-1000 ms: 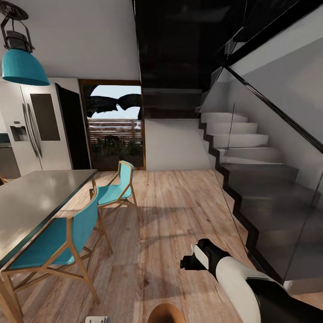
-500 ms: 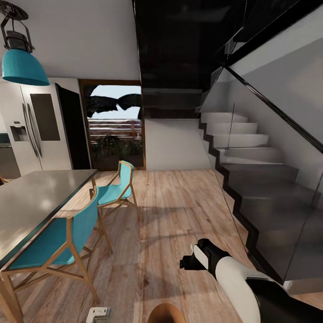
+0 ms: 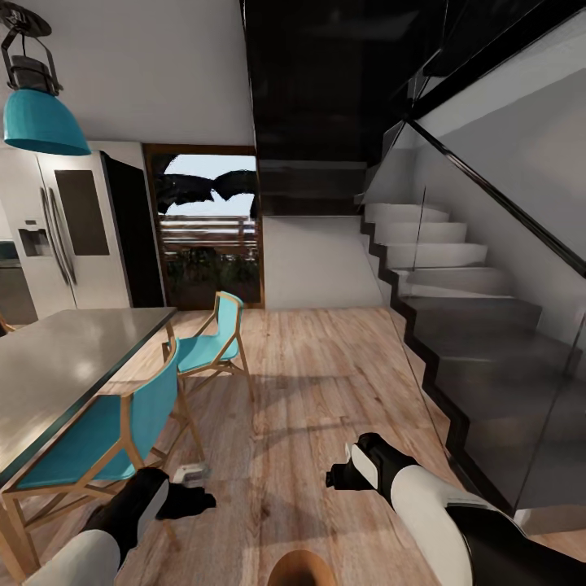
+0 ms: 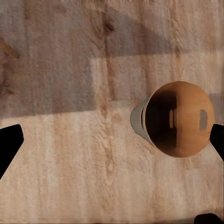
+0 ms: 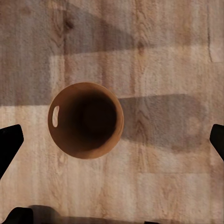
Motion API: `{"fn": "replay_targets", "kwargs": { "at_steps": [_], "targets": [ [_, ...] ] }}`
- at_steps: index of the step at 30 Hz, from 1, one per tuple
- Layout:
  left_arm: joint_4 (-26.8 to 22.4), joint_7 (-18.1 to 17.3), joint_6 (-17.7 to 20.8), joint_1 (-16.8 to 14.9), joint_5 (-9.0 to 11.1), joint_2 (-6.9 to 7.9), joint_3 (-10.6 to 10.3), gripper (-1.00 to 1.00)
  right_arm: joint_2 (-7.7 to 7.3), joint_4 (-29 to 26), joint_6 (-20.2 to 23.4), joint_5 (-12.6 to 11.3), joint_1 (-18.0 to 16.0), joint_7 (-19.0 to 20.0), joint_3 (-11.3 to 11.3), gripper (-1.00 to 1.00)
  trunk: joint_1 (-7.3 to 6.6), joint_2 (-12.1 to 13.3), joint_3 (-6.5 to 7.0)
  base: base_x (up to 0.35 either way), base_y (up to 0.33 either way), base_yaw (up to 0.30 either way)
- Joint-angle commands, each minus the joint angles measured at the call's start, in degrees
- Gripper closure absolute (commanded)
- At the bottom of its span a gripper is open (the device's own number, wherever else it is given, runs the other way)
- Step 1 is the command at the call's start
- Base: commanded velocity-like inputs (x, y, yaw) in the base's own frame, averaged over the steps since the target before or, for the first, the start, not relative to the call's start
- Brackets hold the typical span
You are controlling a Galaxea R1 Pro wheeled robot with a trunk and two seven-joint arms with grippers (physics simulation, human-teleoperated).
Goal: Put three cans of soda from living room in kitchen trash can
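The tash can (image 3: 300, 567) shows as a copper-brown rim at the head view's bottom edge, on the kitchen floor between my arms. From above it is a round bin with a copper inside (image 4: 179, 119) and a pale grey wall, and its inside (image 5: 86, 120) is dark. No can of soda is in view. My left gripper (image 3: 189, 491) hovers over the floor to the bin's left. Its fingers (image 4: 9, 144) are spread wide, open and empty. My right gripper (image 3: 340, 474) hangs beyond the bin to the right, open, with its fingertips (image 5: 9, 144) at the frame's edges.
A grey metal-topped table (image 3: 57, 366) with two teal chairs (image 3: 106, 443) stands at the left, close to my left arm. A steel fridge (image 3: 61, 236) is behind it. A glass-railed staircase (image 3: 456, 325) fills the right. Wood floor (image 3: 301, 382) stretches ahead to a glass door (image 3: 207, 228).
My left arm has risen from the bottom edge into the head view, its gripper moving up and forward over the floor. The right arm and the bin have not moved.
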Motion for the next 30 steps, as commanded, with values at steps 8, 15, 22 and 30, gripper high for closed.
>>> {"fn": "replay_targets", "kwargs": {
  "at_steps": [8,15,22,30],
  "targets": [
    [0.0,-0.1,1.5,-2.5,2.8,0.53,-0.1,-1.0,-0.05,0.0,0.0,0.0,0.0,0.0,0.0,-1.0,0.0,0.0,-0.07,0.0,0.0,0.0],
    [0.1,0.2,-0.3,-2.6,3.0,0.54,-0.3,-1.0,-0.07,0.0,0.0,0.0,0.0,0.0,0.0,-1.0,0.0,0.0,-0.61,0.0,0.0,0.0],
    [0.4,0.3,-0.7,-2.6,2.9,0.61,-0.2,-1.0,-0.07,0.0,0.0,0.0,0.0,0.0,0.0,-1.0,0.0,0.0,-1.24,0.0,0.0,0.0],
    [0.6,0.3,-0.9,-2.6,2.8,0.64,-0.3,-1.0,-0.08,0.0,0.0,0.0,0.0,0.0,0.0,-1.0,0.0,0.0,-1.96,0.0,0.0,0.0]
  ]
}}
